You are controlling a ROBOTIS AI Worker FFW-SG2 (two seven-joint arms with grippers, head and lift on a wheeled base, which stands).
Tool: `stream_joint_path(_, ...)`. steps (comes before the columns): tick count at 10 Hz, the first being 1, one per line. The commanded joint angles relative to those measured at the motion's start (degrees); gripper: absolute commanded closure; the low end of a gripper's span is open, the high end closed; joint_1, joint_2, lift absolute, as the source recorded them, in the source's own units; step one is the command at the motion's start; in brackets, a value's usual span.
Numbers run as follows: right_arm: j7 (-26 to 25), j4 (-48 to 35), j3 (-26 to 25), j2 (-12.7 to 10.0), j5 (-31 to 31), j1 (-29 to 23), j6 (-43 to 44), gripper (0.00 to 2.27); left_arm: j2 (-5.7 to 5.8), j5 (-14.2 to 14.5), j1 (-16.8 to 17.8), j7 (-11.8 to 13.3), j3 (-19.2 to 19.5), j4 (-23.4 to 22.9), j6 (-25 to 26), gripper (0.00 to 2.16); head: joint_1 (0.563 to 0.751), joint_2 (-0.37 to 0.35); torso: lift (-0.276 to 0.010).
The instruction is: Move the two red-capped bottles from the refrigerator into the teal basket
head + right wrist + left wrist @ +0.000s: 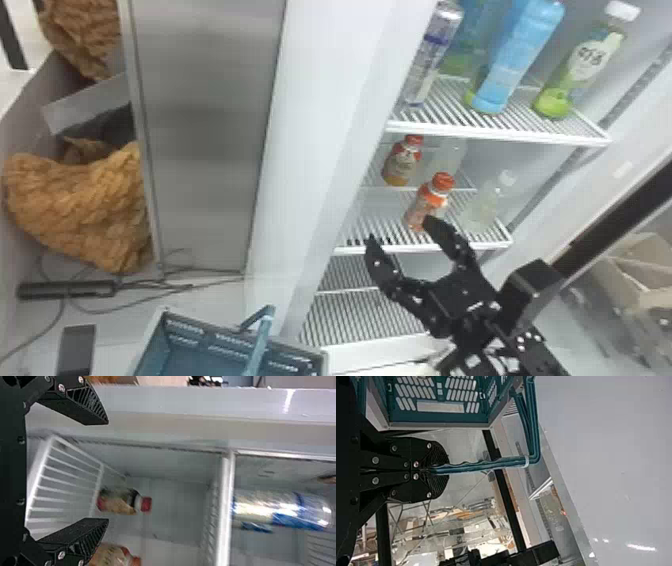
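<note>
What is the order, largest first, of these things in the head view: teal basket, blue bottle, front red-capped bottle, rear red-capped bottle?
1. Teal basket
2. Blue bottle
3. Front red-capped bottle and rear red-capped bottle: unranked; close in size, and the front one seems nearer.

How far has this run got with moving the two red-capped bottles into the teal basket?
Ready: the left claw grips the handle of the teal basket. In hand: no bottle; the right claw is open near the nearer red-capped bottle. Left: both transfers, since that bottle and the farther red-capped bottle stand on the refrigerator shelving.
</note>
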State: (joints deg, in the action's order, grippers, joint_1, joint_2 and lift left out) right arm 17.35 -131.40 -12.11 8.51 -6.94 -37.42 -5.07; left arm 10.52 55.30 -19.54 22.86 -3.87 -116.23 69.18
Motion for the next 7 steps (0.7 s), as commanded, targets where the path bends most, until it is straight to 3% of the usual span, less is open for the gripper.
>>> stream_joint_path(1,-2.1,3.6,0.9,-0.2,0.3,1.4,5.9,0.15,0.03,0.0,0.0,0.0,0.0,0.0,0.0,1.17,0.695,-0.350,-0.224)
stream_joint_path(7,-5.3,20.0,4.2,0.4,0.0,11.4,11.3,0.15,0.12,-0.1,0.6,-0.1,-0.8,0.8,0.0,1.17,0.695,-0.350,-0.224)
